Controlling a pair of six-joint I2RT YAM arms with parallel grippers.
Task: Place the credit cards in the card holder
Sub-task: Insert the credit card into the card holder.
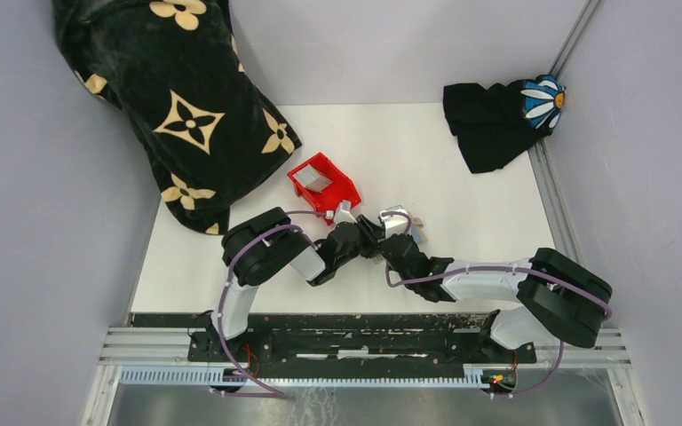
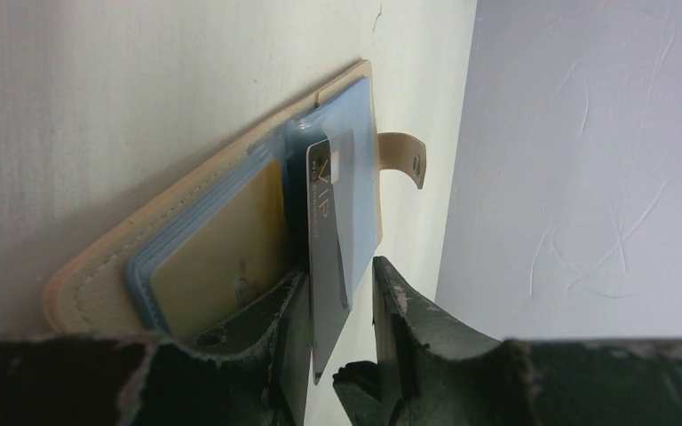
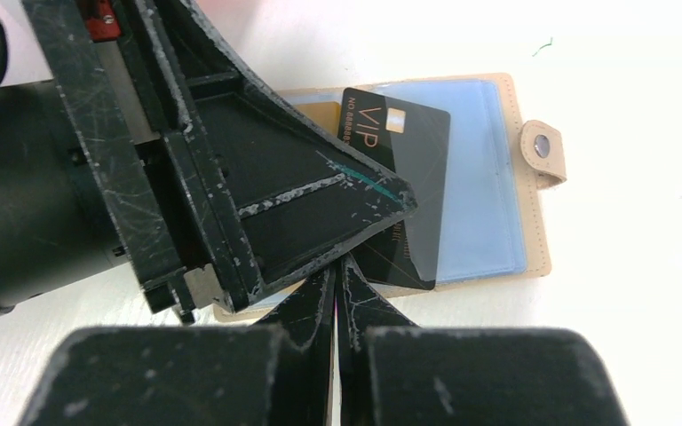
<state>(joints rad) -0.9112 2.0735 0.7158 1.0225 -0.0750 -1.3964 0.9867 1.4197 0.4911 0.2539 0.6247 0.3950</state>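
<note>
One card (image 3: pixel 419 191), maybe gripped, shows wrist-cam only.

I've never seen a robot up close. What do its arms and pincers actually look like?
The left arm and right arm both have chunky black joint housings joined by white links, with a thin purple cable looping alongside each. The left gripper and right gripper each end in two black, wedge-shaped fingers, ribbed on the outside and heavily scuffed with pale scratches.

Card holder (image 3: pixel 484 177) tan outside, blue inside; credit card (image 3: pixel 408 177) black, gold VIP lettering; bin (image 1: pixel 346 193) red.
</note>
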